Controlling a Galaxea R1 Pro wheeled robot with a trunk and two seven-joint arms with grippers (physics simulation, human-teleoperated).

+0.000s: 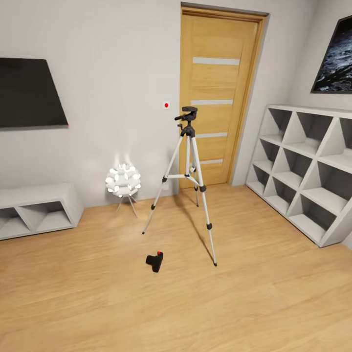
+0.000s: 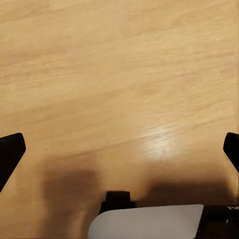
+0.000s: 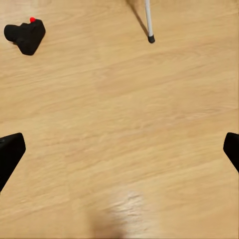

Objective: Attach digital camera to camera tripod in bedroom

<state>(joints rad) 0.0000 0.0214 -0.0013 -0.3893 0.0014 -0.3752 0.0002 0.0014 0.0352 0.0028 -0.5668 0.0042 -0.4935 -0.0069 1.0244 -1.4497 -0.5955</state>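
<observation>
The digital camera (image 1: 155, 261) lies on the wood floor (image 1: 254, 303) out in the open, away from every wall. It seems tipped on its side, lens end toward the left wall unit, red button up and toward the door, though it is small in my head view and I can't be sure of the tilt. Its long axis runs roughly front to back.

The camera tripod (image 1: 188, 181) stands upright just behind it, between the camera and the wooden door (image 1: 217, 98), three pale legs splayed, black head with its handle sticking out to the left. One tripod foot (image 3: 151, 38) touches the floor to the right of the camera, near it but apart.

My right gripper (image 3: 119, 149) is spread wide over bare floor, holding nothing. In my right wrist view the digital camera (image 3: 26, 35) sits well ahead of the fingertips (image 3: 10, 152) and off to one side. My left gripper (image 2: 119, 149) is equally wide and empty above plain boards.

A white spiky lamp (image 1: 123, 181) glows by the far wall, white cubby shelves (image 1: 303, 171) line the right.
</observation>
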